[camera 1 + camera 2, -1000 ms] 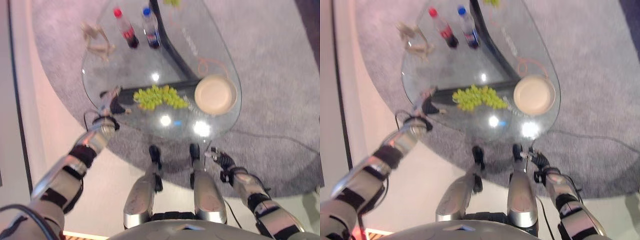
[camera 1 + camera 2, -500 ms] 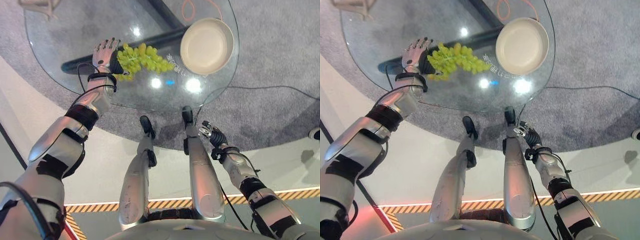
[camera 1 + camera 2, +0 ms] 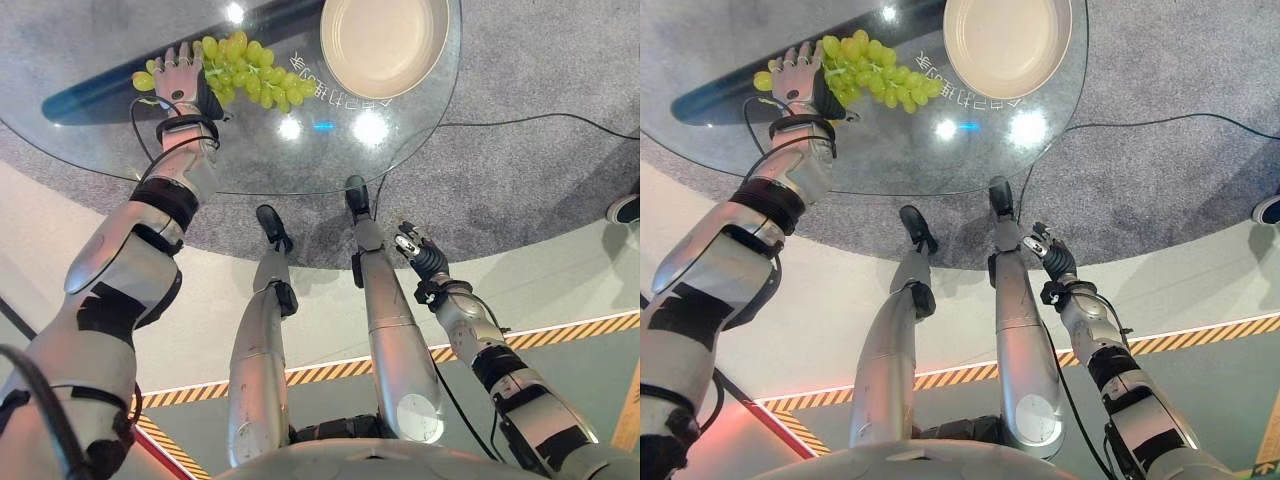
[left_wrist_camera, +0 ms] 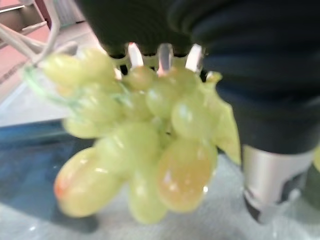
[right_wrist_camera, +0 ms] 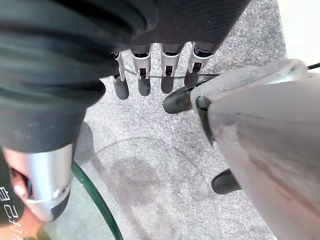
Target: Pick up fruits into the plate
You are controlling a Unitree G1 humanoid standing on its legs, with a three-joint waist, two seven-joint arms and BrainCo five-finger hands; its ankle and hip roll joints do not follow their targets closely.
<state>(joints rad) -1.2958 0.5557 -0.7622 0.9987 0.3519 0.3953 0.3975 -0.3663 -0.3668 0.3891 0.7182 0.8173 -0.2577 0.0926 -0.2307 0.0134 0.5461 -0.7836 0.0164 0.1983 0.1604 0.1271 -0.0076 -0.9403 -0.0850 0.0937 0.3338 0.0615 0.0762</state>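
A round glass table [image 3: 250, 175] stood on grey carpet [image 3: 540, 80]. One bunch of green grapes [image 3: 250, 72] lay on it, its near end under the left hand [image 3: 178, 75], whose fingers lay open on the fruit; the wrist view showed grapes pressed against them. One cream plate [image 3: 385, 40] sat just beyond. The right hand [image 3: 420, 255] hung low, fingers relaxed, holding nothing.

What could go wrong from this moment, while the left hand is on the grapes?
1. The left hand lies open over only one end of the grapes; the rest lies along the glass table, so the bunch may tear or drop berries when lifted.
2. The plate sits near the table's rim, so a loose swing could push it.
3. The right hand hangs low by the leg, unable to help.
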